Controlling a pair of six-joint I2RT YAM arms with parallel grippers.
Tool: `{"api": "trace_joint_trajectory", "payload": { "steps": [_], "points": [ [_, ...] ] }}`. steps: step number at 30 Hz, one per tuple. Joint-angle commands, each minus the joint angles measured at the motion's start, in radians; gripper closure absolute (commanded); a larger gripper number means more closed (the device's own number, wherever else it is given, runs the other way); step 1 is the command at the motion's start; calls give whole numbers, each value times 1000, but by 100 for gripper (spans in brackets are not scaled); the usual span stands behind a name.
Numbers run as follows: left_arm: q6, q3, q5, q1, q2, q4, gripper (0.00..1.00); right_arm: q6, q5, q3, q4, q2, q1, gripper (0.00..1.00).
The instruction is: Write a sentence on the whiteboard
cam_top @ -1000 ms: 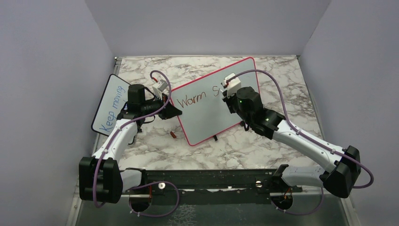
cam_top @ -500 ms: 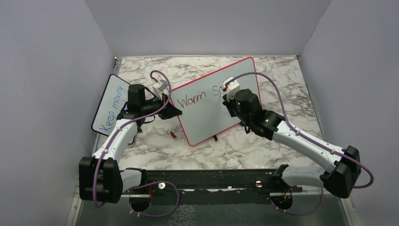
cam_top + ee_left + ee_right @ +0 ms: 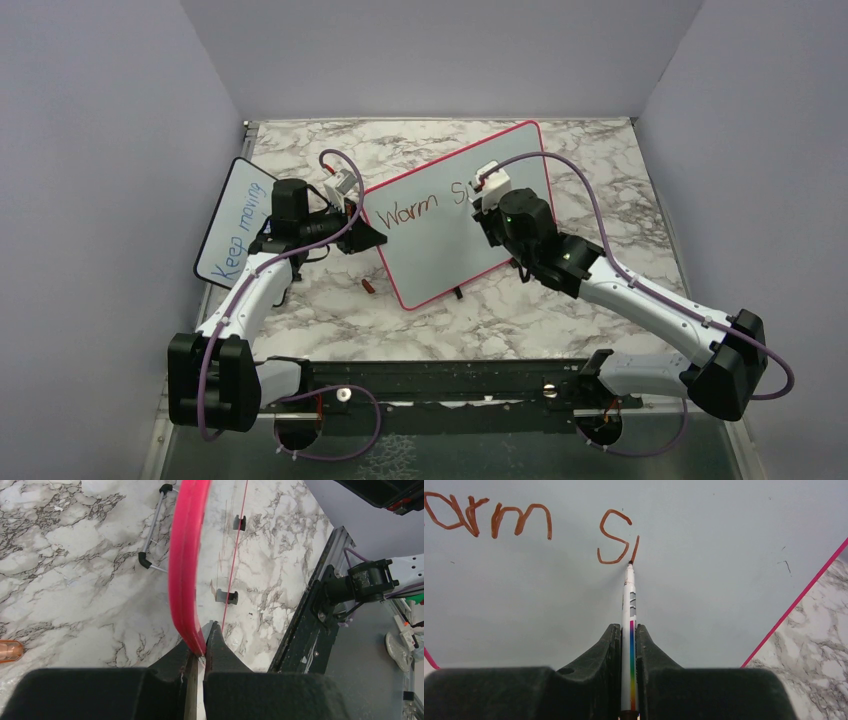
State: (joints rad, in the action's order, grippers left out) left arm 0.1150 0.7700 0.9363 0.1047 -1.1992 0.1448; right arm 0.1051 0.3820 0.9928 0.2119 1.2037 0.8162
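Note:
The whiteboard (image 3: 440, 240) with a pink-red frame stands tilted in the middle of the table. Red-brown writing (image 3: 408, 211) on it reads "Warm S" plus one short stroke (image 3: 635, 549). My left gripper (image 3: 372, 237) is shut on the board's left edge; the pink frame (image 3: 186, 570) sits between its jaws. My right gripper (image 3: 480, 197) is shut on a white marker (image 3: 629, 625) with a rainbow stripe. The marker tip touches the board at the foot of the new stroke, right of the "S" (image 3: 613, 537).
A smaller board (image 3: 238, 222) with blue "Keep moving" writing stands at the left, behind my left arm. A red-brown marker cap (image 3: 369, 286) lies on the marble table below the whiteboard's left edge. The whiteboard's black feet (image 3: 227, 597) rest on the table.
My right gripper has shifted slightly down and left along the board with the marker. The left arm and the board have not moved.

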Motion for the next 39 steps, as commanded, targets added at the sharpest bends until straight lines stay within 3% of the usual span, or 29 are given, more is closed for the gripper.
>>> {"api": "trace_joint_trajectory", "payload": {
  "steps": [1, 19, 39],
  "points": [
    [-110, -14, -97, -8, -18, 61, 100, 11, 31, -3, -91, 6, -5, 100],
    [-110, -13, -92, -8, -18, 60, 100, 34, 101, 14, -130, 20, -16, 99],
    [-110, -14, -101, -7, -17, 62, 100, -19, 30, -9, 27, -7, -16, 100]
  ]
}}
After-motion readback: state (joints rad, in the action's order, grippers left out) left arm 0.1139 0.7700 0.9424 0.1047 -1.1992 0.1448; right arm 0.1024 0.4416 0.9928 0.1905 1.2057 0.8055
